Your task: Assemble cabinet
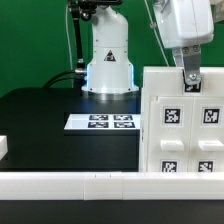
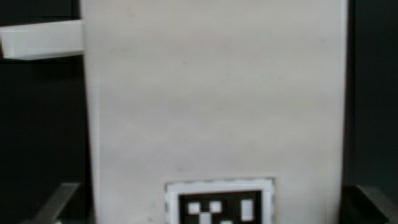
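Marker board (image 1: 112,122): flat on the black table at 9 o'clock from the cabinet, carrying nothing.
Cabinet (image 1: 182,122): stands upright at the exterior view's right, cut off by the frame edge.
Gripper (image 1: 190,82): at the cabinet's 12 o'clock edge; the fingers straddle a white panel in the wrist view, grip unclear.
Progress: seemingly partway; the body looks largely joined.
Hidden: the cabinet's right side and joints.

The scene is viewed in the exterior view from low at the desk (image 1: 40,120) edge, facing the arm's base (image 1: 108,60) across the marker board (image 1: 100,122). The cabinet (image 1: 185,120) is seen close on that view's right. In the wrist view, the same cabinet (image 2: 214,100) is seen very near, filling the middle of the frame.
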You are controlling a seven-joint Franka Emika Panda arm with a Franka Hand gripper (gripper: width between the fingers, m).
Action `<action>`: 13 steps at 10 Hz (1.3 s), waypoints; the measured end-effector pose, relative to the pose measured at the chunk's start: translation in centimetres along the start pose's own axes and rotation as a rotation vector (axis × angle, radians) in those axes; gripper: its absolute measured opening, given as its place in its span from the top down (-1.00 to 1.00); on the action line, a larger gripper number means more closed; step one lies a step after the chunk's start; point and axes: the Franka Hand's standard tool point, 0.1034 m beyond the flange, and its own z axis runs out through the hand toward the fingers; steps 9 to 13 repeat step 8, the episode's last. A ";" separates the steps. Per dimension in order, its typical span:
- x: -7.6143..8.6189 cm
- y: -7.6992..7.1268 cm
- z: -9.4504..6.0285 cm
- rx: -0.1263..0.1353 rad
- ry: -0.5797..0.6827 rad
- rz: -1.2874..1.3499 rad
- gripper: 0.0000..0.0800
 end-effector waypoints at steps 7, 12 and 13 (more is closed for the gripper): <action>-1.8 -1.0 -3.5 0.046 -0.026 -0.044 -0.62; -1.8 -0.9 -3.3 0.044 -0.025 -0.045 -0.62; -1.8 -0.9 -3.3 0.044 -0.025 -0.045 -0.62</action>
